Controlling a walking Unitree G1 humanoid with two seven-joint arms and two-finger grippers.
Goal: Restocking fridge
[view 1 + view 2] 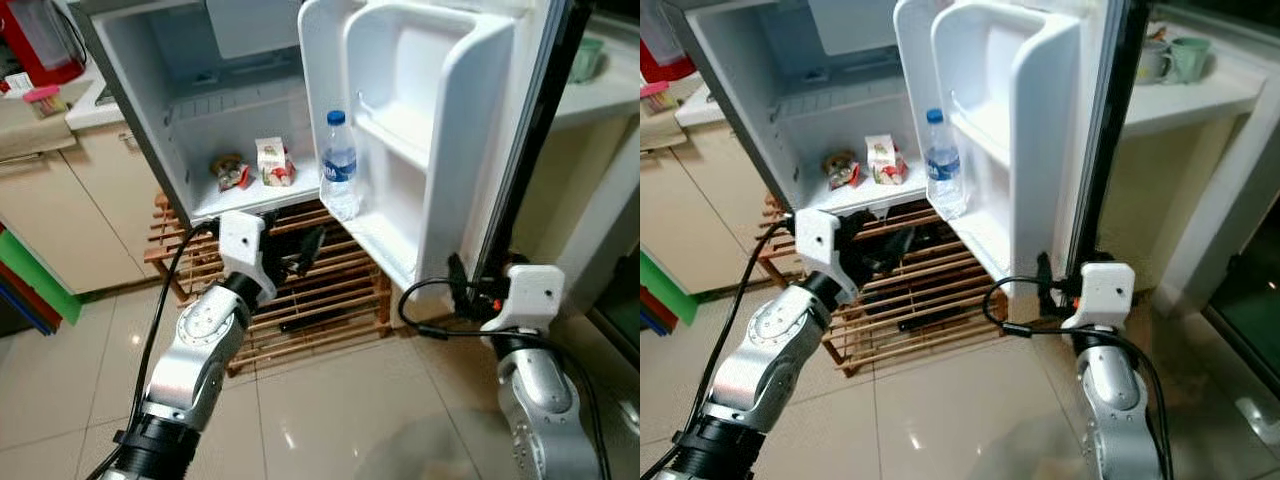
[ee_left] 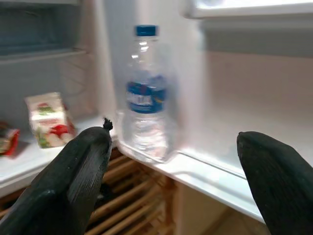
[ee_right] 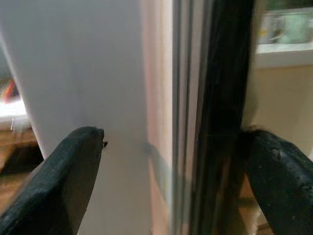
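Glossy pale floor tiles [image 1: 330, 420] underfoot, cream cabinets [image 1: 60, 215] off to the robot's left, a slatted wooden rack [image 1: 320, 300] low on the floor beneath a small white fridge [image 1: 170, 100] standing open. Door [image 1: 440, 150] swung wide toward the robot's right, its dark outer edge facing the camera. On the lowest door shelf [image 1: 385, 250], a clear water bottle [image 1: 339, 165] standing upright, long axis vertical, blue cap pointing straight up, blue label around the middle; set at the end of the shelf nearest the fridge body. Inside on the fridge floor, a small red-and-white carton [image 1: 272, 160] upright, and just beside it on the robot's left a crumpled packet [image 1: 230, 172]. Behind on the right, a pale counter [image 1: 1200, 95] carrying a green mug [image 1: 1190, 55]. Left arm raised from the lower left, forearm angled up toward the fridge opening, left gripper [image 1: 300, 255] hovering over the wooden rack just below the fridge's bottom edge, fingers spread apart and grasping nothing; in the left wrist view, left gripper [image 2: 181, 161] aimed at the bottle, which sits framed between the two fingertips [image 2: 83, 161] but well beyond them. Right arm bent upward at the lower right, right gripper [image 1: 470, 290] pressed up to the door's outer edge; in the right wrist view, fingers [image 3: 73, 171] parted, straddling the door's dark edge with one on each side.
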